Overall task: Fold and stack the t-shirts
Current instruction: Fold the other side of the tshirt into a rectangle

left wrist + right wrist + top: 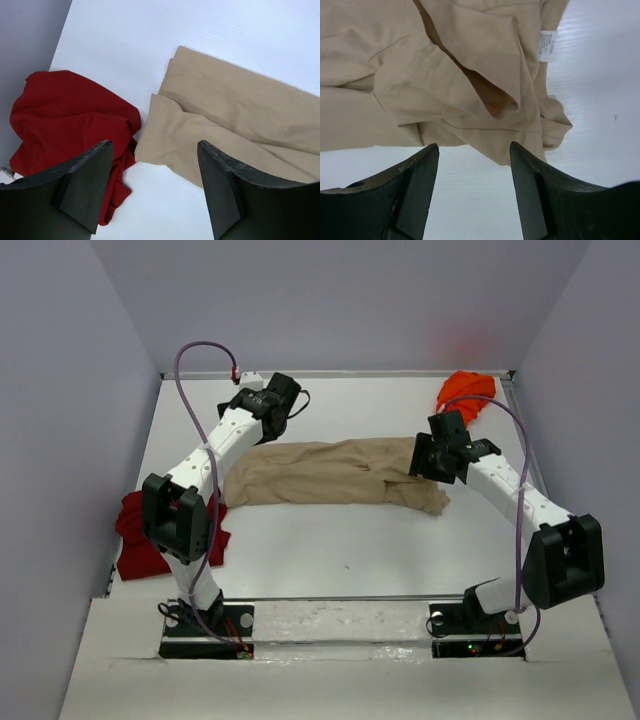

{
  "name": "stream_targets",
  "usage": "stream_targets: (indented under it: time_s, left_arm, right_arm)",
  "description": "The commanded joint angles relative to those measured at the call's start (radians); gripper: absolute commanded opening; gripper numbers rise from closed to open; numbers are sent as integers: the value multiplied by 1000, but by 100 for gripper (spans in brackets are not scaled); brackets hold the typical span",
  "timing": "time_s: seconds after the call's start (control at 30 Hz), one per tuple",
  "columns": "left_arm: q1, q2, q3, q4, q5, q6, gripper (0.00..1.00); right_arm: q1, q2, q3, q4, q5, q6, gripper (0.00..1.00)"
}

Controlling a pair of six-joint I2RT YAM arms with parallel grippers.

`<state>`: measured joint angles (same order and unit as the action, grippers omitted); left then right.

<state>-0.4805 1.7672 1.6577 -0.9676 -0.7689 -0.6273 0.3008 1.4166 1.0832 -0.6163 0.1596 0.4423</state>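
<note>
The tan shirt [330, 473] lies folded into a long band across the table's middle. It also shows in the left wrist view [235, 115] and in the right wrist view [420, 70], with its white label [548, 46] at the collar end. The dark red shirt [140, 535] is crumpled at the near left, also in the left wrist view [70, 117]. The orange shirt [465, 392] is bunched at the far right corner. My left gripper [155, 150] is open and empty above the tan shirt's left end. My right gripper [474, 150] is open and empty over its right end.
The white table [330, 550] is walled by grey panels on the left, back and right. The left arm [215, 455] reaches over the dark red shirt to the back left. The right arm [510, 490] runs along the right side.
</note>
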Motion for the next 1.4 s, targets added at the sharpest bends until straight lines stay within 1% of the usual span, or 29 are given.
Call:
stream_targets:
  time_s: [0.0, 0.17, 0.37, 0.5, 0.57, 0.6, 0.67, 0.7, 0.8, 0.9, 0.97, 1.1, 1.23, 1.27, 1.3, 1.37]
  left_arm:
    - [-9, -43, -6, 13, -3, 28, 80]
    - [-17, -60, -12, 33, 9, 52, 80]
    - [-24, -84, -52, 66, 36, 70, 80]
    - [-27, -84, -88, 90, 56, 78, 80]
    - [-29, -81, -98, 96, 68, 80, 80]
    - [-35, -81, -102, 101, 69, 80, 80]
    - [-40, -83, -108, 109, 71, 81, 80]
    - [-41, -81, -110, 109, 74, 81, 80]
    - [-46, -71, -111, 109, 75, 81, 80]
    - [-52, -63, -108, 106, 77, 77, 80]
    - [-58, -63, -107, 106, 76, 77, 80]
    - [-61, -57, -105, 98, 74, 74, 80]
    - [-66, -60, -111, 89, 71, 69, 80]
    - [-67, -66, -118, 89, 69, 66, 80]
    - [-69, -66, -122, 90, 69, 66, 80]
    - [-69, -75, -127, 86, 66, 63, 80]
  right_arm:
    - [-32, -15, -25, 30, -45, 29, 64]
    - [-32, 36, -8, 43, -28, -2, 64]
    - [-43, 103, 32, 73, -63, -17, 63]
    - [-43, 166, 73, 90, -72, -30, 60]
    - [-43, 205, 109, 90, -69, -39, 53]
    - [-43, 214, 119, 90, -72, -42, 47]
    - [-43, 235, 148, 96, -74, -51, 39]
    - [-43, 242, 159, 98, -74, -56, 33]
    - [-43, 278, 204, 96, -92, -85, 27]
    - [-43, 317, 237, 96, -103, -100, 6]
    - [-43, 337, 259, 96, -104, -109, 1]
    - [-43, 433, 348, 98, -152, -131, 0]
    - [-43, 525, 425, 95, -152, -148, 0]
    - [-43, 569, 492, 93, -188, -172, 0]
    - [-43, 570, 492, 89, -201, -172, 0]
    - [-43, 637, 561, 78, -235, -189, 0]
